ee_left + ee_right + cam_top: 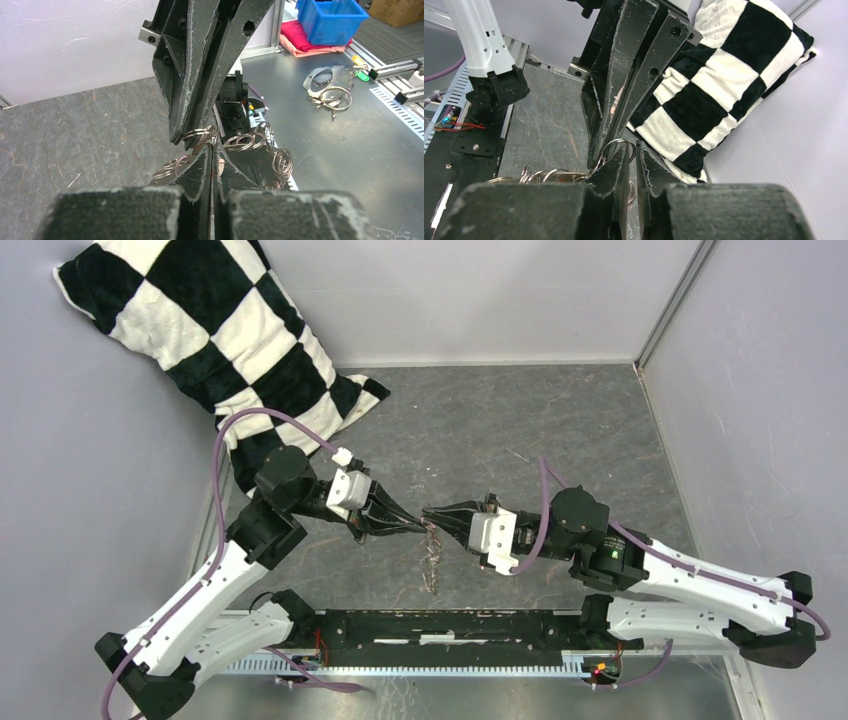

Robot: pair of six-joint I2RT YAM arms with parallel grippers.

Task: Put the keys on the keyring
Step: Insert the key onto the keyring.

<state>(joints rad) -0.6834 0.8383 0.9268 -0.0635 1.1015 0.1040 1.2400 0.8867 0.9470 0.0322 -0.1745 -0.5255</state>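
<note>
The keyring (432, 560) hangs in the air at the centre of the worktop (520, 430), pinned between your two arms. Its slack part trails toward 6 o'clock, clear of the slate. Up close it is a tangle of thin, bright silver split rings linked one to the next, several fanned out on either side of the grip. You won't pick out the tiny key among them: it is either hidden by the fingers or lost in the glint.

The left gripper (415, 527) comes in from 9 o'clock with its fingers pressed fully together on the rings, most likely to act as the anchor that keeps the chain from swinging. The right gripper (432, 512) meets it tip to tip from 3 o'clock. Its fingers stand a narrow slit apart with one ring loop right at the tips, and you cannot tell whether that loop is pinched or free. Meeting nose to nose probably lets one arm steady a ring while the other works it.

A black-and-white checked pillow (220, 330) lies at 10 o'clock, well apart.
</note>
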